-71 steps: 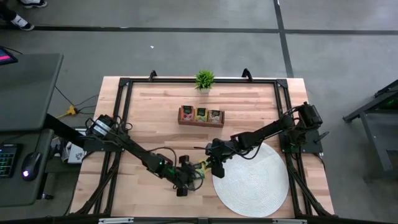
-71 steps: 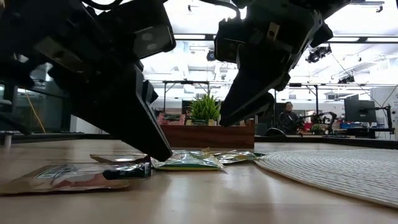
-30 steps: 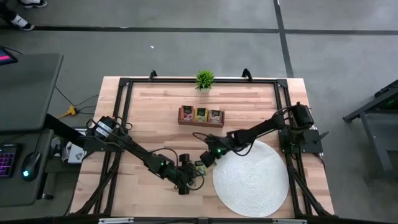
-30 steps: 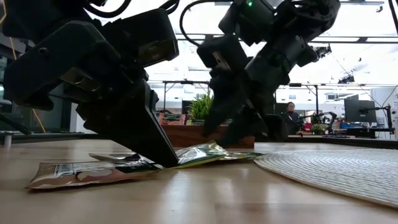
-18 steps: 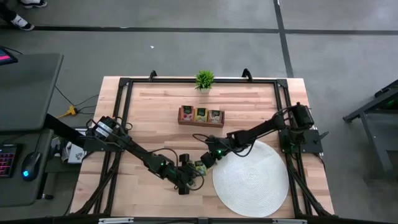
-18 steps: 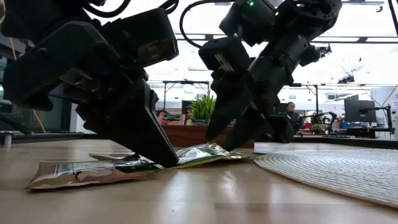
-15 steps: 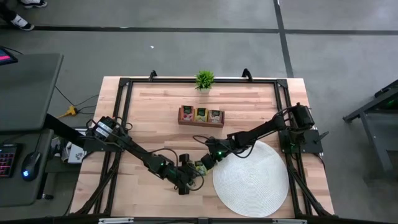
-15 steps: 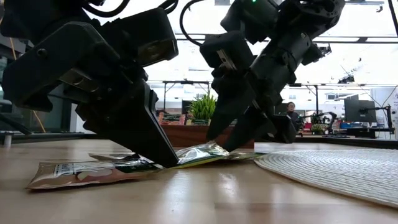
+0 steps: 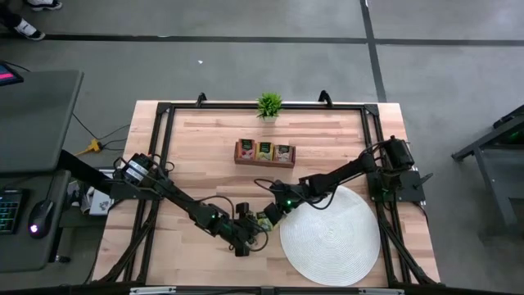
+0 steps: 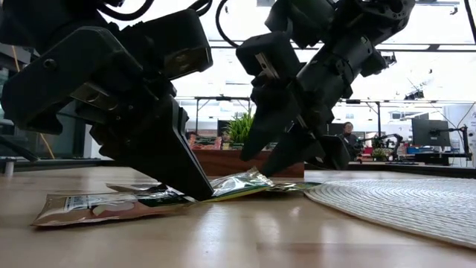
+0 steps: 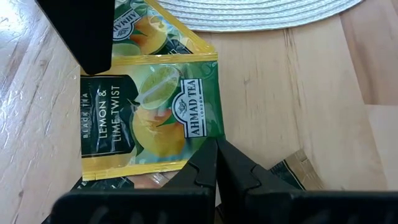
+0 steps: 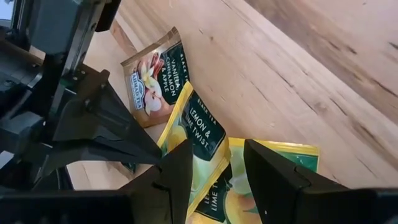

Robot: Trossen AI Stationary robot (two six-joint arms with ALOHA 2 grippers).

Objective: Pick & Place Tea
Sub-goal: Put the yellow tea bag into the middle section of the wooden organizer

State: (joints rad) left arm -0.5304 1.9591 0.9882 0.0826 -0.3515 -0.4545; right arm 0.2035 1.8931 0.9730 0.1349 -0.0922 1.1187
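Low and center-left in the high view, the left gripper (image 11: 214,163), fingers pressed together, pins the near edge of a green tea packet (image 11: 149,112) while the right gripper (image 12: 216,165), fingers spread, straddles its far edge beside the white mat (image 9: 332,238).

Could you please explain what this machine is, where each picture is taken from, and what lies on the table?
These are two dark robot arms at a wooden table. One picture looks straight down, one looks level across the tabletop, and one comes from each arm's wrist. On the table lie a round white mat, a small potted plant, a wooden tray with tea packets, and a few loose tea packets, two reading lemon and lime twist. The left gripper, fingers closed together, presses down at the edge of one packet. The right gripper hovers open over the pile; nothing is lifted yet.
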